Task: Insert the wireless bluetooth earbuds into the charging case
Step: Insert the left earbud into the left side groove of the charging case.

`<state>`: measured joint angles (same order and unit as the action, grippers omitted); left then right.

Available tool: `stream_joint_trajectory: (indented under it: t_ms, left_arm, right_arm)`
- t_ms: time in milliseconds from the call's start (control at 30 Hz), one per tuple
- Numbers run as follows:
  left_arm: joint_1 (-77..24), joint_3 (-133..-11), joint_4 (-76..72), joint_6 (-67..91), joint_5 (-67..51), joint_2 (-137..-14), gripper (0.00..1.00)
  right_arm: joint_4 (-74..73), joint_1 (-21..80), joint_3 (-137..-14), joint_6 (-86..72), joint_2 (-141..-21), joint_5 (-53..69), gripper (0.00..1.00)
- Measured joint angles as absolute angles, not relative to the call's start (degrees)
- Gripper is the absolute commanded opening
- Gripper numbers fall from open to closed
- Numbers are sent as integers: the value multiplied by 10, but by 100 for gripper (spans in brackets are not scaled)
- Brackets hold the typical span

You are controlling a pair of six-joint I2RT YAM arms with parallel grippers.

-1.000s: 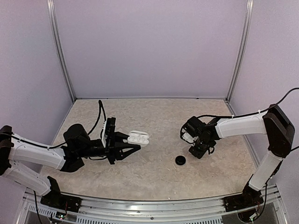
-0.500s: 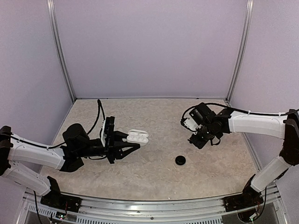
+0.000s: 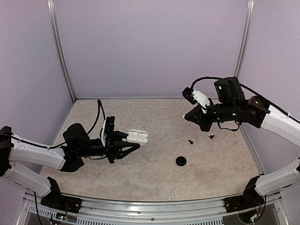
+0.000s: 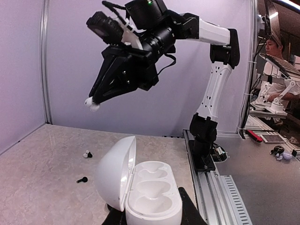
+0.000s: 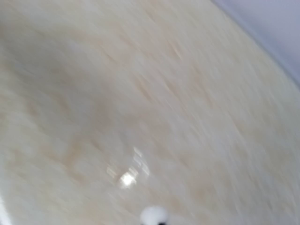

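Observation:
My left gripper (image 3: 132, 142) is shut on the white charging case (image 3: 138, 136) and holds it above the table with the lid open. In the left wrist view the case (image 4: 149, 190) shows three empty sockets, with my dark fingers (image 4: 189, 212) on either side. My right gripper (image 3: 187, 117) is raised well above the table and shut on a small white earbud (image 4: 92, 104) at its tip. That earbud shows as a white blur at the bottom of the right wrist view (image 5: 153, 216). The second earbud (image 3: 211, 136) lies on the table under the right arm, and also shows in the left wrist view (image 4: 87, 154).
A black round disc (image 3: 181, 161) lies on the table at centre right. A tiny black piece (image 3: 190, 141) lies near it, and shows in the left wrist view (image 4: 82, 179). Purple walls enclose the table. The right wrist view is motion-blurred.
My right arm rose from the table and swung back and up, carrying the white earbud. The second earbud and the tiny black piece now show where it was. The left arm stayed still.

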<state>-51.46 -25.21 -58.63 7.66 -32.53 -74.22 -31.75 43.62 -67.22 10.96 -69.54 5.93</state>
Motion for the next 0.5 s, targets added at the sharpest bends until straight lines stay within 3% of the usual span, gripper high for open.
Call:
stream_joint_trajectory:
  t_ms: [500]
  left_arm:
    - [-519, -263, -583, 74, -344, -770, 1]
  right_arm:
    - [-273, 597, -743, 171, -687, 129, 0]
